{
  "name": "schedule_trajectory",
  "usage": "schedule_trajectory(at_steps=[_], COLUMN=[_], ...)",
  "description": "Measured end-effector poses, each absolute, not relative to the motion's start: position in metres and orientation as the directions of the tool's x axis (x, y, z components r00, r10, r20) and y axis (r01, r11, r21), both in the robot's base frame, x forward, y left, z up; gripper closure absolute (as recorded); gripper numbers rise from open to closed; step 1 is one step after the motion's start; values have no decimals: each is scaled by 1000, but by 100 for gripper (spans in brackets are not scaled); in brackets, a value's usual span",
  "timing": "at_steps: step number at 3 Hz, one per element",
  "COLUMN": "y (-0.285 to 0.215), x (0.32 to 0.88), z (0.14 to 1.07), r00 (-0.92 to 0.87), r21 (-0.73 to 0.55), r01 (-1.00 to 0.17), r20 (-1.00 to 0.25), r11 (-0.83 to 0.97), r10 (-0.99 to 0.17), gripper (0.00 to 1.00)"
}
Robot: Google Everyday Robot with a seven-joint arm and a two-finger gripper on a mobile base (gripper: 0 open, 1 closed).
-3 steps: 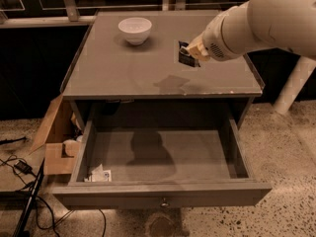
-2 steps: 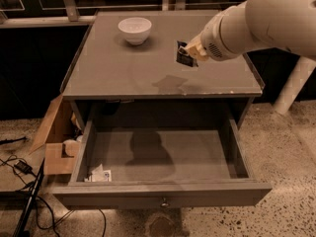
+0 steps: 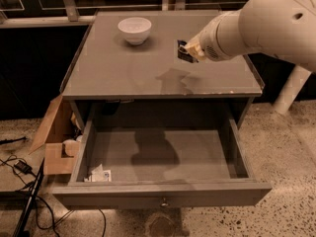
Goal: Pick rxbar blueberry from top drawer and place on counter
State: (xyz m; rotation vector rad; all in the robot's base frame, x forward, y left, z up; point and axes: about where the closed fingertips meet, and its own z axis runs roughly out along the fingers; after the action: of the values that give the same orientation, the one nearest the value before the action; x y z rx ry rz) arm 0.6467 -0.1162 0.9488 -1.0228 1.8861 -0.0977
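Observation:
My gripper (image 3: 189,51) is over the right middle of the counter (image 3: 123,73), at the end of the large cream arm that reaches in from the right. It is shut on the rxbar blueberry (image 3: 182,51), a small dark wrapper held a little above the counter, with its shadow on the surface below. The top drawer (image 3: 158,154) is pulled fully open under the counter. Its grey floor is bare except for a white paper scrap, and its round knob (image 3: 164,201) is at the front.
A white bowl (image 3: 134,29) stands on the counter's back left. A white crumpled paper scrap (image 3: 98,174) lies in the drawer's front left corner. An open cardboard box (image 3: 54,142) and cables (image 3: 22,169) are on the floor at left. A white post (image 3: 291,88) stands at right.

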Motion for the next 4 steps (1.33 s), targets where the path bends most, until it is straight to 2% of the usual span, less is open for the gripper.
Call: schedule_trajectory(at_steps=[2, 4], y=[-117, -113], x=[687, 686], z=[914, 894], r00=[-170, -208], r21=[-455, -372], r01=[-623, -702], r20=[-716, -708], r11=[637, 607], r10=[-677, -674], gripper=[100, 100])
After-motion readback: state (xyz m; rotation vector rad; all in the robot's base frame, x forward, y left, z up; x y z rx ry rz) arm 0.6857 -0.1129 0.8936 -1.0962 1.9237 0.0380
